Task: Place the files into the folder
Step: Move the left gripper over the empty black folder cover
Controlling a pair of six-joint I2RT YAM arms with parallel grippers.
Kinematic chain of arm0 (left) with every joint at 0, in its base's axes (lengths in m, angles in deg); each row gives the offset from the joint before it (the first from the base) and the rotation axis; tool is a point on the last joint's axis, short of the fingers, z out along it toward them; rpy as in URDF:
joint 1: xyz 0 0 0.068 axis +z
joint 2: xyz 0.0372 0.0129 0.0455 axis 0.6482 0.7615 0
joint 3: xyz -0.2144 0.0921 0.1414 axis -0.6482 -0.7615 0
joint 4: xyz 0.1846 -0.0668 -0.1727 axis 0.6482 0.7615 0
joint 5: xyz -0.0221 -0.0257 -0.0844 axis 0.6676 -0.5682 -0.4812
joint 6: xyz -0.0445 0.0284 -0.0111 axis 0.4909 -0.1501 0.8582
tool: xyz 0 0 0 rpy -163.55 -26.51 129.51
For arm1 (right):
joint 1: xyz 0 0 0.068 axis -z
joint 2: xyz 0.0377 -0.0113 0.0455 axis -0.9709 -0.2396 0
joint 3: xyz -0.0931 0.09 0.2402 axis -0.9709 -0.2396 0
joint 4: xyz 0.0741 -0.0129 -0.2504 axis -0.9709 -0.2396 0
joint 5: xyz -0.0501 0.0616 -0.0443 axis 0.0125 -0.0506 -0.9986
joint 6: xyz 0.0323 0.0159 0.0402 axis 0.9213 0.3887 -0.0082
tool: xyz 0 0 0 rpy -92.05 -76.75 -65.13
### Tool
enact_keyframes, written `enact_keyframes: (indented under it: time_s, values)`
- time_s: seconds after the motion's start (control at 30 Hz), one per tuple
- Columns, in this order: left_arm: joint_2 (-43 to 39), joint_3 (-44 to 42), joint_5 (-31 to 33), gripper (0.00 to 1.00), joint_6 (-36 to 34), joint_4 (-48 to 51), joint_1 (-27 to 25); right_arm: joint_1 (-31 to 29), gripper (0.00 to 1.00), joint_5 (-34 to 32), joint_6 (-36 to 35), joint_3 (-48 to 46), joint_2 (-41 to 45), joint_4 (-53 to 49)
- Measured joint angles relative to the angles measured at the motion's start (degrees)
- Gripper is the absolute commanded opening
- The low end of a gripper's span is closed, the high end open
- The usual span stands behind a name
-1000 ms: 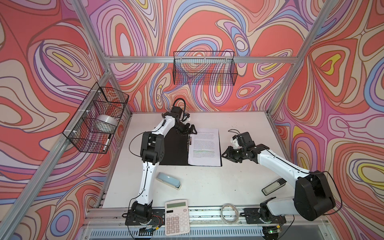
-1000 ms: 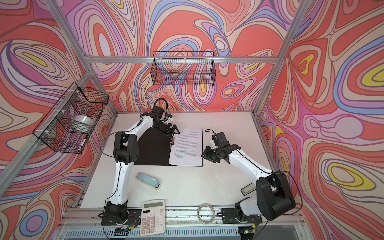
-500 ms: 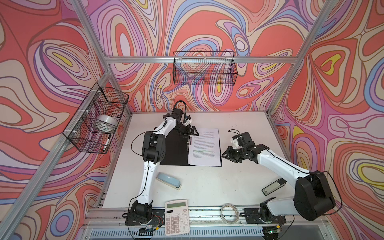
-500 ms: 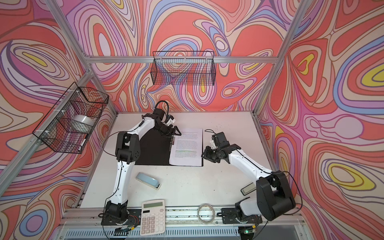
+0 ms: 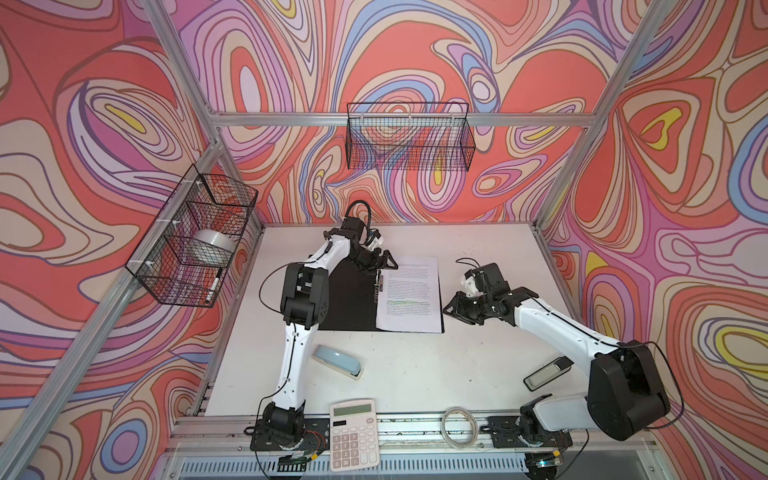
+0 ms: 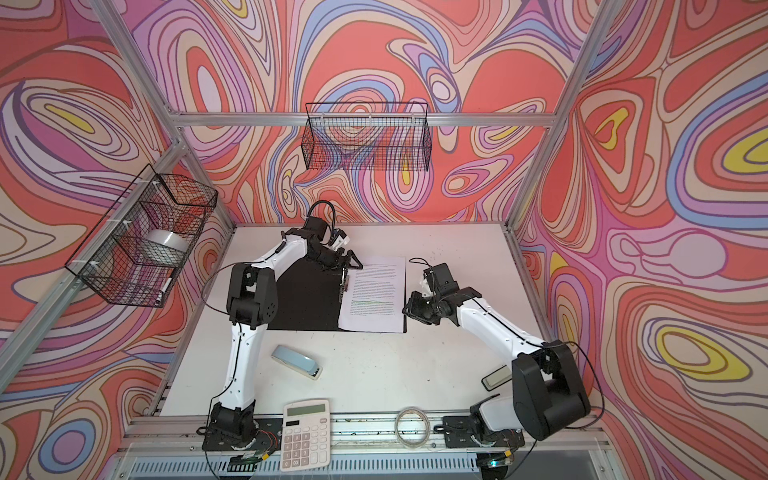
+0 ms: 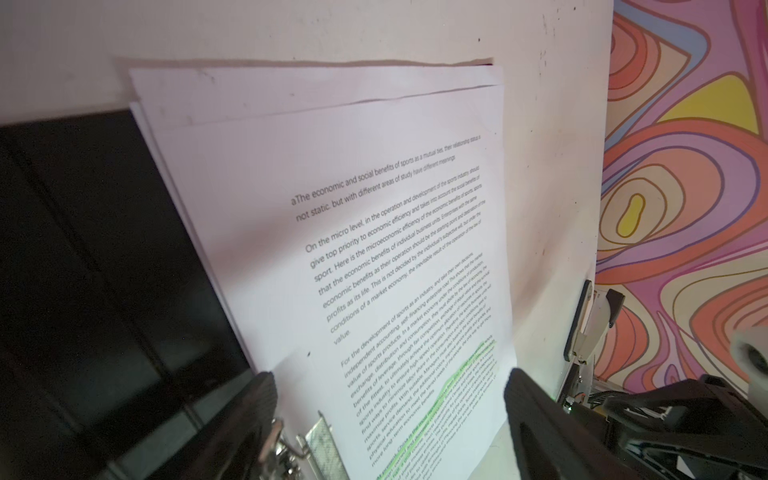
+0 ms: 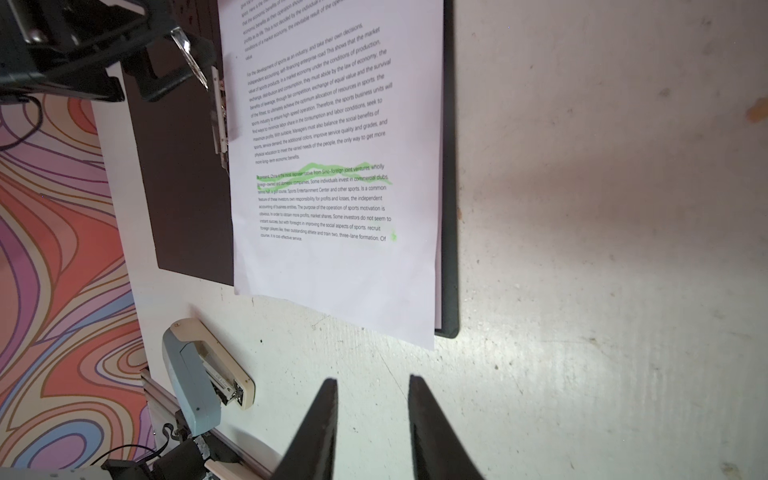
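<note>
The left gripper (image 5: 380, 261), jaws spread wide and empty, hangs over the far end of the metal clip (image 5: 377, 284) at the spine of the folder (image 5: 347, 299), which lies open, black inside up, on the white table (image 5: 415, 365). Whether a fingertip touches the paper is hard to tell. The files (image 5: 411, 295) rest on the folder's right half, slightly fanned. Just beside their right edge, the right gripper (image 5: 449, 309) hovers, jaws partly parted, holding nothing.

The white left arm (image 5: 295, 353) stretches forward, its black left gripper (image 7: 388, 399) spread wide; the white right arm (image 5: 552, 328) bends inward, its black right gripper (image 8: 372, 384) seemingly parted slightly, empty.
</note>
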Motion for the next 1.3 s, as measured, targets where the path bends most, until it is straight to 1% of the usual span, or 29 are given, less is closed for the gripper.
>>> enact_keyframes:
  time_s: [0.33, 0.5, 0.57, 0.67, 0.8, 0.9, 0.97, 1.03, 1.07, 1.2, 1.3]
  values:
    - [-6.3, -6.3, -2.9, 0.85, 1.4, -1.6, 0.0, 0.0, 0.31, 0.0, 0.0, 1.4, -2.4, 0.4]
    - [-11.3, -12.4, -4.8, 0.85, 1.4, -1.7, 0.0, 0.0, 0.31, 0.2, -0.3, 3.9, -3.5, 0.3]
    - [-13.9, -14.9, -5.5, 0.85, 1.0, -1.4, 0.0, 0.0, 0.31, 0.3, -0.7, 5.1, -4.0, 0.3]
    - [-16.8, -16.2, -5.2, 0.86, -0.9, 0.0, 0.0, 0.0, 0.31, 0.4, -1.0, 6.6, -4.6, 0.0]
    - [-22.8, -18.8, -1.5, 0.88, -4.0, 1.8, 0.2, 0.0, 0.31, 0.4, -1.3, 8.2, -5.7, -0.6]
    - [-29.8, -22.7, 2.8, 0.9, -5.9, 2.9, 0.7, 0.0, 0.32, -0.3, -1.4, 9.0, -6.6, -1.6]
    - [-35.1, -25.0, 6.5, 0.93, -6.9, 3.8, 1.3, 0.0, 0.34, -0.7, -1.1, 9.0, -6.7, -2.2]
    - [-38.9, -26.8, 9.8, 0.99, -7.8, 4.7, 1.7, 0.0, 0.35, -0.7, -0.5, 9.0, -6.7, -2.2]
    - [-40.6, -27.7, 11.8, 1.0, -8.3, 5.0, 2.0, 0.0, 0.35, -0.7, -0.1, 9.0, -6.7, -2.3]
    - [-43.8, -31.7, 18.8, 1.0, -9.4, 6.1, 3.0, 0.0, 0.35, -0.9, 1.6, 8.9, -6.7, -2.3]
    - [-43.4, -34.5, 21.4, 1.0, -9.1, 6.6, 5.4, 0.0, 0.35, -0.7, 2.9, 8.2, -6.1, -2.2]
